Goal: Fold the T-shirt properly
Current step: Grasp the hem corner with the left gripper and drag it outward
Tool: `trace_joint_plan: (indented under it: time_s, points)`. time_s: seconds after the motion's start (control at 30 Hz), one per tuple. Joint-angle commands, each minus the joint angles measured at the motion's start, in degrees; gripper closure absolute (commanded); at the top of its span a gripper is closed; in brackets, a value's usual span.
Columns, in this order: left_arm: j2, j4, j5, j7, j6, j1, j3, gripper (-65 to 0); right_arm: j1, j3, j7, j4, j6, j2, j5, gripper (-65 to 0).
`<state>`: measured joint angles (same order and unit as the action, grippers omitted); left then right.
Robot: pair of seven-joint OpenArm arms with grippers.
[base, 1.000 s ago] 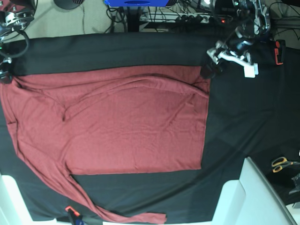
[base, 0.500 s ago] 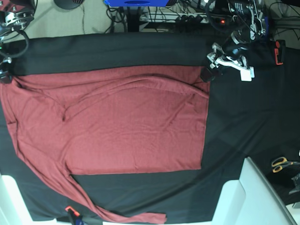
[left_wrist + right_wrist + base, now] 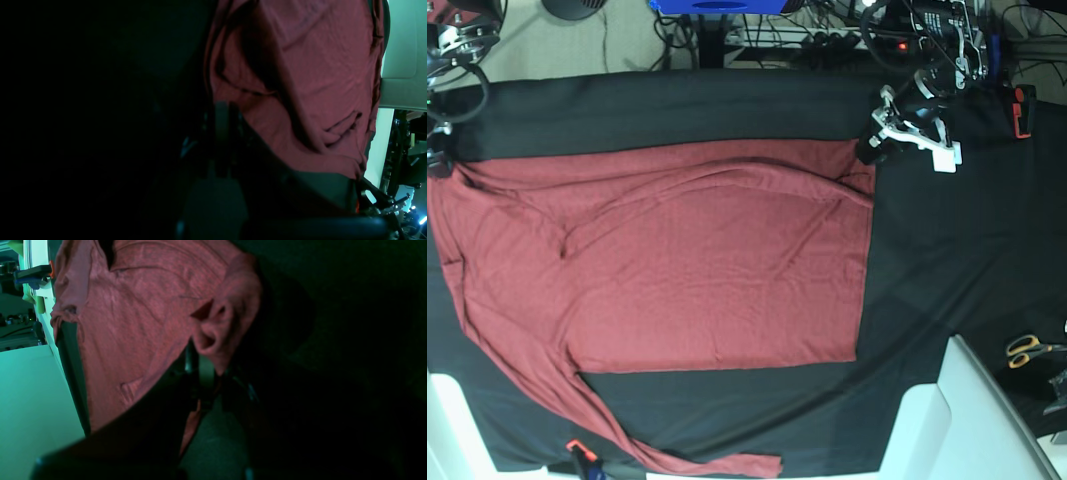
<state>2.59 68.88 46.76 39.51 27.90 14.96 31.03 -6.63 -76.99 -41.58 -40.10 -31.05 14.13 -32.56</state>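
Observation:
The brick-red T-shirt (image 3: 707, 260) lies spread flat on the black tablecloth (image 3: 947, 250), one long sleeve trailing to the front edge. My left gripper (image 3: 867, 153) sits at the shirt's far right corner. In the left wrist view its dark fingers (image 3: 223, 110) stand together on the hem of the T-shirt (image 3: 300, 83). At the far left corner is my right gripper (image 3: 439, 160). The right wrist view shows this gripper (image 3: 203, 363) shut on a bunched fold of the T-shirt (image 3: 140, 306).
Yellow-handled scissors (image 3: 1027, 349) lie at the right edge. A white panel (image 3: 967, 420) covers the front right corner and another white piece (image 3: 442, 430) the front left. An orange clamp (image 3: 1023, 110) is at the back right, and a small clamp (image 3: 579, 455) at the front edge.
My left gripper has come down onto the shirt's far right corner and closed from wide open. The right arm and the shirt have not moved.

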Motion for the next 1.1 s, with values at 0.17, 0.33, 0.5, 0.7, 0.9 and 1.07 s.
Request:
trace_joint_plan:
  time_s: [0.17,0.33,0.5,0.7,0.9,1.07]
  points:
    - [1.94,3.25,0.67,0.19,0.36,1.79,0.05,0.0,-0.53,0.11,-2.59,-1.0,-0.64,1.47,-0.89,-0.5]
    - [2.46,9.76,0.75,0.27,0.19,5.21,0.14,0.0,-0.79,0.11,-4.09,-3.99,-0.64,1.56,-0.98,-0.2]
    - [2.55,13.45,0.75,1.86,0.19,7.5,0.4,0.0,-0.53,0.11,-7.08,-10.32,-0.64,1.12,-0.98,-0.2]
    - [2.55,13.8,0.84,7.92,0.19,7.41,0.75,0.0,-0.53,0.02,-10.51,-15.42,-0.56,1.21,-0.98,-0.2]
    - [2.55,18.99,0.84,8.01,0.19,10.67,0.75,0.0,0.96,-0.06,-11.74,-16.39,-0.56,1.39,-0.98,-0.2]
    - [3.61,21.1,0.84,8.01,0.19,12.16,0.67,0.0,3.07,-0.24,-11.74,-16.39,-0.56,1.21,-1.25,-0.2]
